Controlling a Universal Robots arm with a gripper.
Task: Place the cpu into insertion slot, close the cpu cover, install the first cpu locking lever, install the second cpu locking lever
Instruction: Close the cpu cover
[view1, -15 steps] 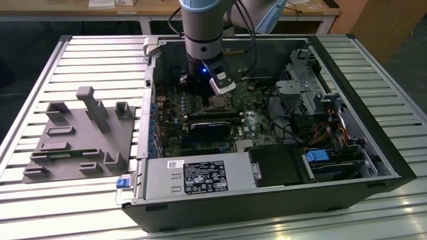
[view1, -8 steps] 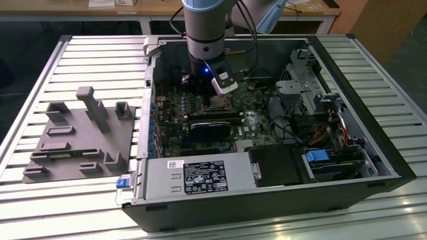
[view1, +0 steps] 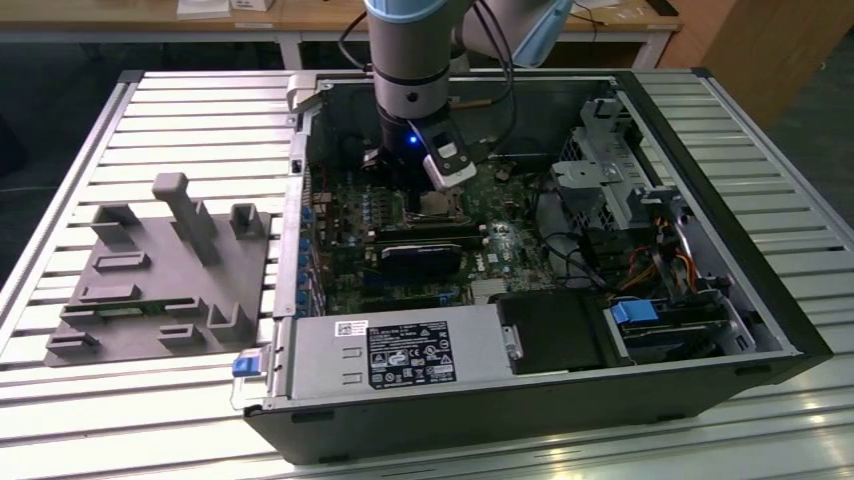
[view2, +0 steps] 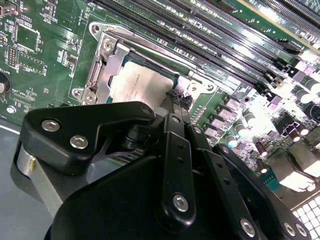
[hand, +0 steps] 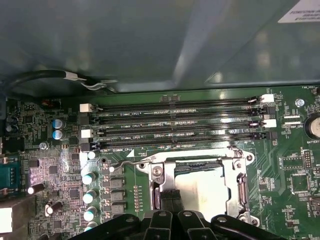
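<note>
Though half-hidden — cpu seemingly at jaws' tips.

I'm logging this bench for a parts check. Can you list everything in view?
table: one, silver, under the case
computer case: one, black, open, on the table
fixture tray: one, grey, at the exterior view's left
motherboard: one, green, inside the case
cpu cover: one, silver, on the motherboard
cpu: one, silver-grey, framed by the cpu cover
memory slots: four, black, beside the cpu cover
arm: one, grey, reaching into the case
gripper: one, black, at the cpu cover's edge
</note>
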